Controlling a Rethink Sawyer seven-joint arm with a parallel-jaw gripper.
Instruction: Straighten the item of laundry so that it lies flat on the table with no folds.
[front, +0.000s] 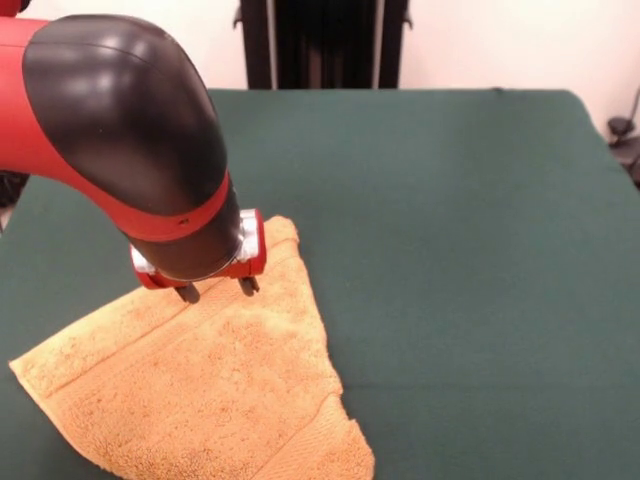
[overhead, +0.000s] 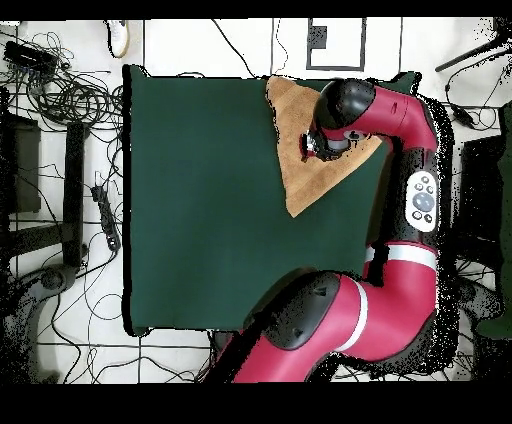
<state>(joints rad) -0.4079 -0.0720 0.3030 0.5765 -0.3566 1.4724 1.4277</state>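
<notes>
Front view
My arm (front: 120, 130): big, red and black. It comes in from the top left and bends down over the towel.
My gripper (front: 217, 289): it hangs just over the towel, near the towel's far corner. A red and silver ring sits above it.
My fingers (front: 188, 293): two small dark tips show under the ring. They are a little way apart. I cannot tell if they touch the towel, and nothing is pinched between them.
Towel (front: 220, 390): golden-orange and fluffy. It lies on the near left part of the table. It looks like a triangle here, with one point up by my gripper. A flat band runs along its left edge and another near its bottom right corner. The bottom runs off the picture.
Table (front: 450, 250): dark green cloth. It is much bigger than the towel.

Overhead view
Towel (overhead: 300, 175): it lies at the top right part of the table, with one edge up at the table's top edge. It looks like a triangle with its point down.
My arm (overhead: 385, 115): it curls round from the bottom, goes up the right side, and ends over the towel.
My gripper: my arm hides the tips here.
Table (overhead: 200, 200): the rest is plain green.
Floor (overhead: 60, 120): black wires lie to the left of the table.
</notes>
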